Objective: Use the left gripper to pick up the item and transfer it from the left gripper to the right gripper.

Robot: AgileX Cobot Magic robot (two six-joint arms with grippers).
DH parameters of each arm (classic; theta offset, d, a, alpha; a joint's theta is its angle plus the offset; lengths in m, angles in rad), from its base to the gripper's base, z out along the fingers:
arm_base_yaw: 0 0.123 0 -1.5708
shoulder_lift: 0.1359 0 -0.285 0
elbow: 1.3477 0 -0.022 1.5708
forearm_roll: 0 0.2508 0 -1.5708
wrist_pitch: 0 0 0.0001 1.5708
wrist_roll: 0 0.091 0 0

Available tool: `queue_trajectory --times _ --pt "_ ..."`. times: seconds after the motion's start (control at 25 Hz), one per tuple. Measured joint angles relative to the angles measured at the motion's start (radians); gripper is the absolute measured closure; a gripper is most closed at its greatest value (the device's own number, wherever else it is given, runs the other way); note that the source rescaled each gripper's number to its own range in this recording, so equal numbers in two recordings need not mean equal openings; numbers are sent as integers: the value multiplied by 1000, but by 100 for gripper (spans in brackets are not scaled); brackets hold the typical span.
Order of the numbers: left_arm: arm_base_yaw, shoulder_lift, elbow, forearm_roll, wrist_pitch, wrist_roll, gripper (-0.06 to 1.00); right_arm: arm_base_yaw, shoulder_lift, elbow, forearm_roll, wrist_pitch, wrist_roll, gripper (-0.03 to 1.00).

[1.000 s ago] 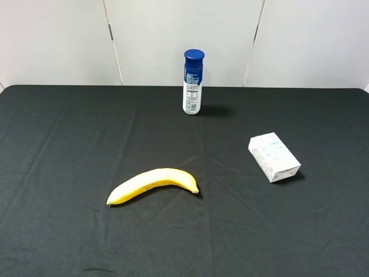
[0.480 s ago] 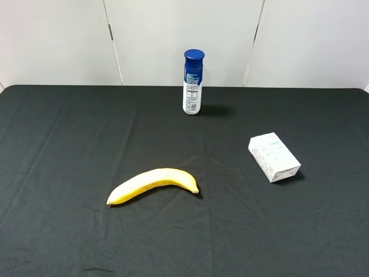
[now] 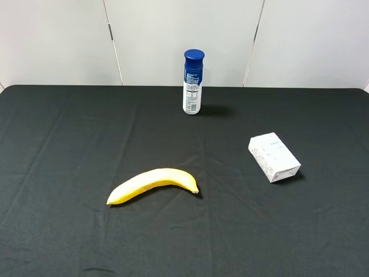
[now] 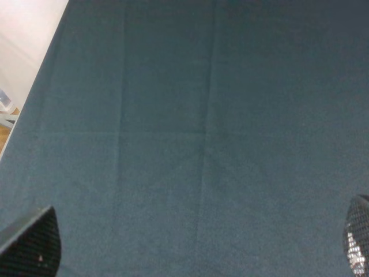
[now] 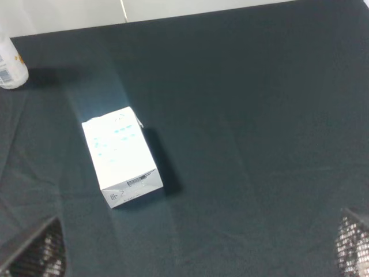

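The item, a small white carton (image 3: 274, 157), lies flat on the black cloth at the right of the table, with no gripper touching it. No arm shows in the exterior high view. In the right wrist view the carton (image 5: 121, 157) lies ahead of my right gripper (image 5: 193, 251), whose fingertips (image 5: 34, 254) stand wide apart with nothing between them. My left gripper (image 4: 193, 248) is open too, over bare black cloth, with only its two fingertips (image 4: 29, 248) showing at the frame's corners. The carton does not show in the left wrist view.
A yellow banana (image 3: 153, 184) lies left of centre near the front. A blue-capped white spray can (image 3: 192, 82) stands upright at the back middle; its base (image 5: 10, 63) shows in the right wrist view. The cloth's edge (image 4: 36, 98) runs beside my left gripper.
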Motion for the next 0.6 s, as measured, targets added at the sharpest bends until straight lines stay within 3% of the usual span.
queue_trajectory --times 0.6 --pt "0 0 0 0 0 0 -3 0 0 0 0 0 0 -3"
